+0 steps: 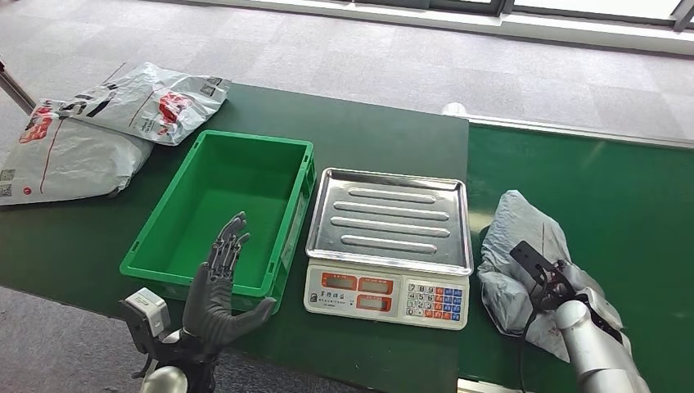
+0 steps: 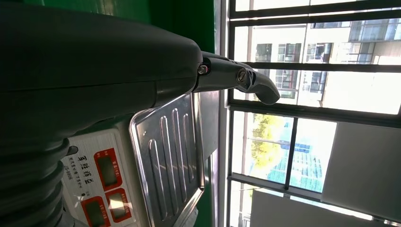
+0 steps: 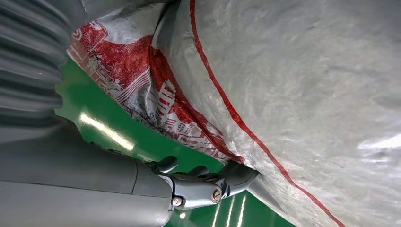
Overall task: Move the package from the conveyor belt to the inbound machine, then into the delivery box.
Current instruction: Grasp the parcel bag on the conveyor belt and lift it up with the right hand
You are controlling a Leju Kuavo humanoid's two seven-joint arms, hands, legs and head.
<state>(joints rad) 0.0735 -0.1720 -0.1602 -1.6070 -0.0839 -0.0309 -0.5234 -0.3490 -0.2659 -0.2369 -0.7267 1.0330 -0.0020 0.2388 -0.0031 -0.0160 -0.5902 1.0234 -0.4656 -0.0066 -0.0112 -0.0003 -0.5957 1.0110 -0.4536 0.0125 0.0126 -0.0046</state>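
Head view: scale [image 1: 387, 246] between green crate [image 1: 225, 214] and package [image 1: 524, 262], right hand [image 1: 565, 291] gripping package, left hand [image 1: 217, 291] spread.

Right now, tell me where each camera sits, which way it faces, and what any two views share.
Head view: high on the body, looking down at the green crate, scale and package; left hand and right hand show.
Left wrist view: behind the left hand, facing across the scale toward windows.
Right wrist view: behind the right hand, pressed close to the package.
Head and left wrist views share the scale.

Grey carpet floor [image 1: 368, 57]; bright windows [image 2: 302, 142].
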